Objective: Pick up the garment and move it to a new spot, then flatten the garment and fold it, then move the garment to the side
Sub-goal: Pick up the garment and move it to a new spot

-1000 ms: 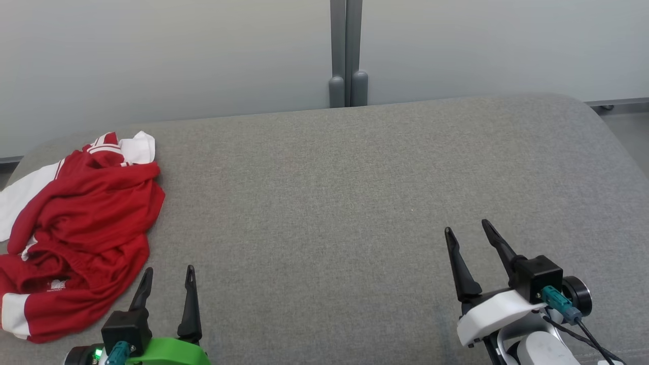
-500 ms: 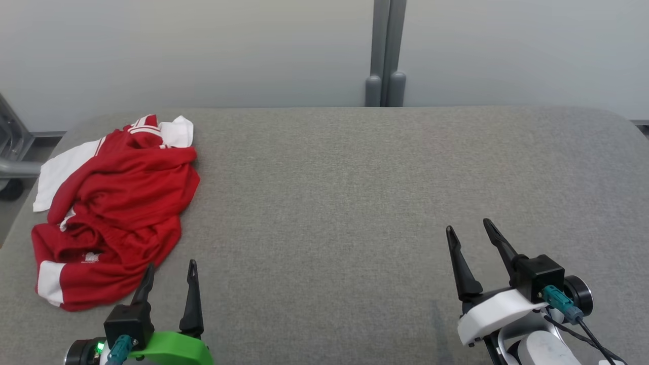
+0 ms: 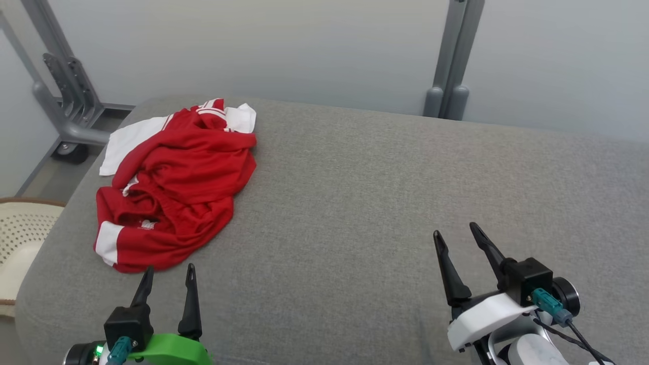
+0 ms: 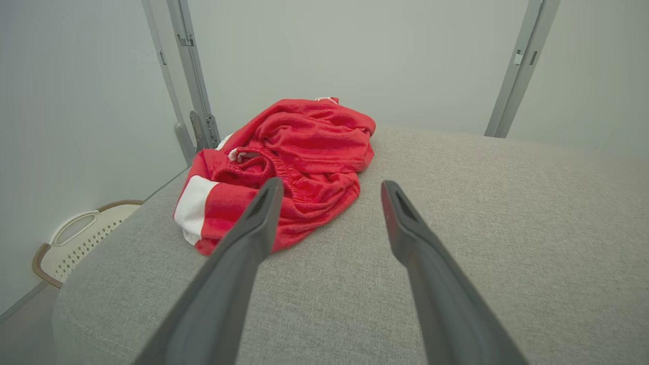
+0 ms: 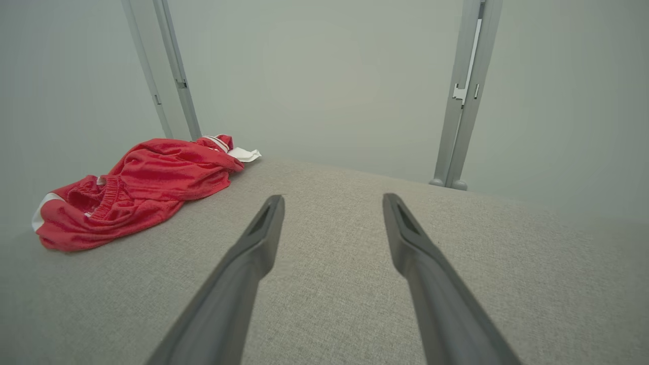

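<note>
head's swung left; garment [image 3: 175,187] unmoved, crumpled near the far-left edge of the surface [image 3: 365,203]. left end effector [image 3: 170,267] and right end effector [image 3: 454,229] gape, empty. a shallow one-layer pinch could drag it overboard.

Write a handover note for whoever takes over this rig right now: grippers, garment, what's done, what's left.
Grippers: the left gripper is open and empty, close to the garment's near edge. The right gripper is open and empty, over the bare surface far to the right.
Garment: the red and white garment lies crumpled at the far left of the grey cushion.
Done: nothing yet.
Left: pick it up, move it to a new spot, flatten, fold, set it aside.
</note>
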{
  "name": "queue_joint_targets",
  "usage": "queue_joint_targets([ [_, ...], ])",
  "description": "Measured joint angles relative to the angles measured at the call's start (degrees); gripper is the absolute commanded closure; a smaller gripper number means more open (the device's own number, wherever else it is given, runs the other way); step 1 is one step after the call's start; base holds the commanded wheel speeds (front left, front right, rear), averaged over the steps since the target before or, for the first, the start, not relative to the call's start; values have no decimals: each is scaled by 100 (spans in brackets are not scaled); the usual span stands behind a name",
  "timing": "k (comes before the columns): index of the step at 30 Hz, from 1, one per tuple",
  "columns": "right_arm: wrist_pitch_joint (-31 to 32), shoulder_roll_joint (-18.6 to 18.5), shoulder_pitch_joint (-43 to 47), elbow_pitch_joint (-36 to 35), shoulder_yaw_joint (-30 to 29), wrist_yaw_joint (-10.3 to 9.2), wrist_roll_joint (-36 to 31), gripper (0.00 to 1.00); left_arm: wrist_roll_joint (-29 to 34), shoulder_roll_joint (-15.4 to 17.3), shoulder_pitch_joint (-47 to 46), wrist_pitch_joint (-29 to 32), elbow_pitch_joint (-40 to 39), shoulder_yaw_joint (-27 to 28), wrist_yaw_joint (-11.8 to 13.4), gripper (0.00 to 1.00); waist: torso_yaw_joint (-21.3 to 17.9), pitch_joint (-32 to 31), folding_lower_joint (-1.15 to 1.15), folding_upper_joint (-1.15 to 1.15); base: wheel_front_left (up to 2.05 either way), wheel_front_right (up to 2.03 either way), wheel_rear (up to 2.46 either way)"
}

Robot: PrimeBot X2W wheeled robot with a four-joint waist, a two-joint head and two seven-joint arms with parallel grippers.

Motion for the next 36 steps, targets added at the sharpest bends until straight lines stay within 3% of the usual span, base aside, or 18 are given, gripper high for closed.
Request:
queue_joint_targets([
  [8,-18,40,0,94,271,107,-1,0,-3,40,47,-1,41,169,0,0,290,-82,0,0,0,0,0],
  [23,-18,42,-27,138,372,200,-7,0,-51,53,79,0,2,278,0,0,-29,63,0,0,0,0,0],
  [36,-25,2,-506,82,491,314,-231,0,-154,172,-1631,454,-75,381,-53,0,-331,531,0,0,0,0,0],
])
